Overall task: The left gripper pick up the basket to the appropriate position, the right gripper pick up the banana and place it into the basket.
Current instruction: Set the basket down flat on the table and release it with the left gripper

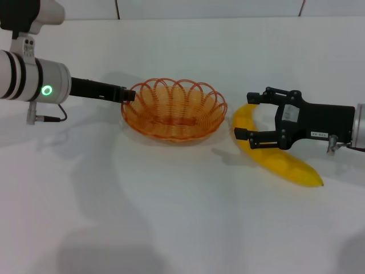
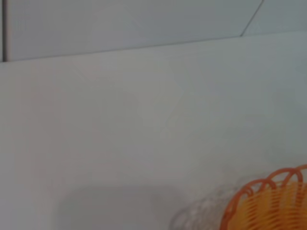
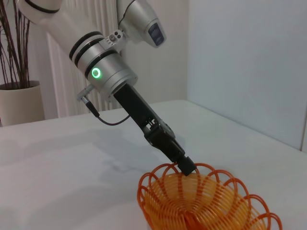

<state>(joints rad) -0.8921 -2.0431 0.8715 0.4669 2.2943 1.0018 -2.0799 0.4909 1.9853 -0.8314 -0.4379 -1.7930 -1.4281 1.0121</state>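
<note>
The orange wire basket (image 1: 149, 118) sits left of centre on the white table. My left gripper (image 1: 130, 94) reaches in from the left and is shut on the basket's left rim; the right wrist view shows the left gripper (image 3: 186, 167) pinching the rim of the basket (image 3: 168, 189). A corner of the basket (image 2: 271, 203) shows in the left wrist view. The yellow banana (image 1: 285, 162) lies right of the basket. My right gripper (image 1: 250, 116) is open, its fingers held above the banana's end nearest the basket.
The white table (image 1: 171, 217) has bare surface in front of the basket and banana. A wall runs along its far edge. The right wrist view shows a potted plant (image 3: 17, 96) beyond the table, behind the left arm.
</note>
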